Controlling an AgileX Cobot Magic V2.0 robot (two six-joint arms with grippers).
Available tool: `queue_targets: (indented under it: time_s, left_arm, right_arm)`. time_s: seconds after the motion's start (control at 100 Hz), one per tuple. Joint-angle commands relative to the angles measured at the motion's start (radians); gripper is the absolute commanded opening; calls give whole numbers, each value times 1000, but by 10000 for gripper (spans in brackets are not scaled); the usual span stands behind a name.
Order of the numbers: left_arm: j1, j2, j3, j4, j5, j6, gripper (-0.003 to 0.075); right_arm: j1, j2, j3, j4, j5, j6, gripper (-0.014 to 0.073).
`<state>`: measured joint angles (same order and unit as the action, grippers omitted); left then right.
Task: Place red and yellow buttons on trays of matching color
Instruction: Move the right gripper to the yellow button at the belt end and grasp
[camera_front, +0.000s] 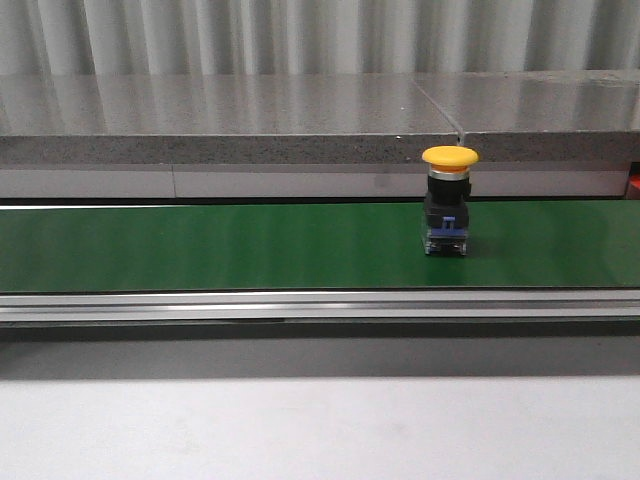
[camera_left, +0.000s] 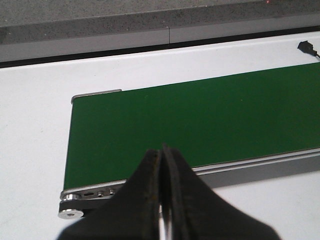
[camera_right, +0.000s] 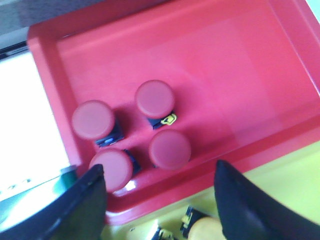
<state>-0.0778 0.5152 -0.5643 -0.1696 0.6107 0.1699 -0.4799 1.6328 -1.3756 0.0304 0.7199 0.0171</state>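
The left gripper (camera_left: 162, 200) fills the near edge of its view, fingers pressed together and empty, above the belt (camera_left: 200, 120). The right gripper (camera_right: 160, 200) hangs spread wide over the red tray (camera_right: 240, 65), where four red buttons (camera_right: 156, 99) already sit (a yellow tray (camera_right: 295, 185) shows beside it). One yellow button (camera_front: 449, 200) stands upright on the belt, unsorted, so the task looks well along but unfinished.

Yellow button (camera_front: 449, 157), green belt (camera_front: 200, 245)
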Motion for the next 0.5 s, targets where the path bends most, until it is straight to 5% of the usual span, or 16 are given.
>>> queue_targets:
  time_s: [0.0,0.49]
  left_arm:
    - [-7,4,-27,-17,-73,1,-20]
    - [-7,4,-27,-17,-73,1,-20]
  right_arm:
    - [12,-95,8,-10,-34,-4,476]
    - [138,-389,195,-13,57,-4,475]
